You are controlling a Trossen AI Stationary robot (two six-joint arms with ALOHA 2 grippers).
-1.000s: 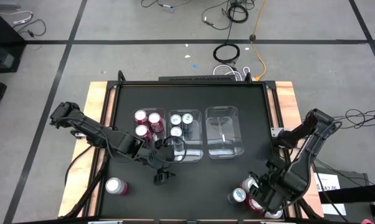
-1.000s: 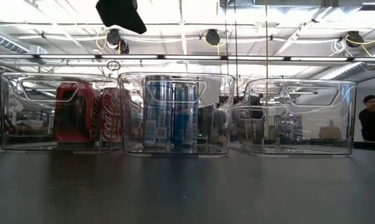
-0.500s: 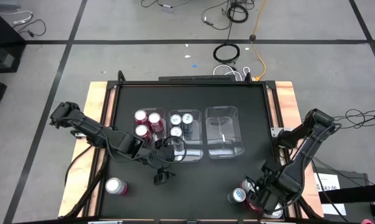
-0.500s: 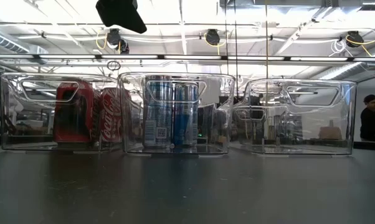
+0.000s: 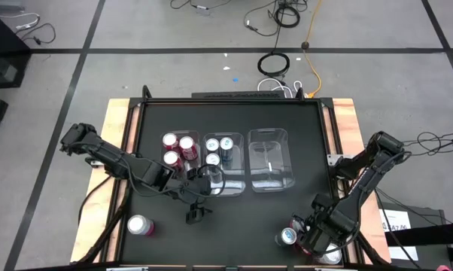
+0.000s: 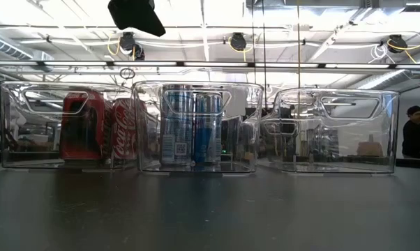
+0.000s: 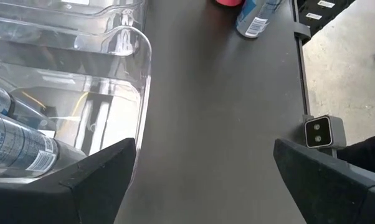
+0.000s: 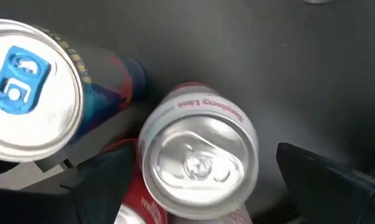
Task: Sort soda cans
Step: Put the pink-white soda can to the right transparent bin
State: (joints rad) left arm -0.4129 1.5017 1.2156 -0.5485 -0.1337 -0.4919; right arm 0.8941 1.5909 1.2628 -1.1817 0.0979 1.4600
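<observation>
At least four soda cans stand close together at the near right, among them a blue one (image 8: 25, 93), a pink one (image 8: 197, 162) and a red one (image 8: 134, 208) half hidden below it. My right gripper (image 5: 311, 237) hangs over them, pointing down and open. Its fingers (image 8: 100, 180) stand on either side of the pink can's top without touching it. My left gripper (image 5: 197, 213) waits open just in front of the middle bin (image 7: 113, 93). Red cans (image 5: 178, 148) stand in the left bin and blue cans (image 5: 220, 150) in the middle one. A lone can (image 5: 140, 225) stands at the near left.
Three clear bins stand in a row mid-table; the right one (image 5: 270, 159) holds no cans. The table's right edge and its wooden border (image 5: 345, 120) lie close to my right arm. A person (image 6: 414, 132) is in the room beyond.
My right gripper has come down toward the group of cans at the near right, rolling slightly about its own axis, and has stayed open. The cans have not moved.
</observation>
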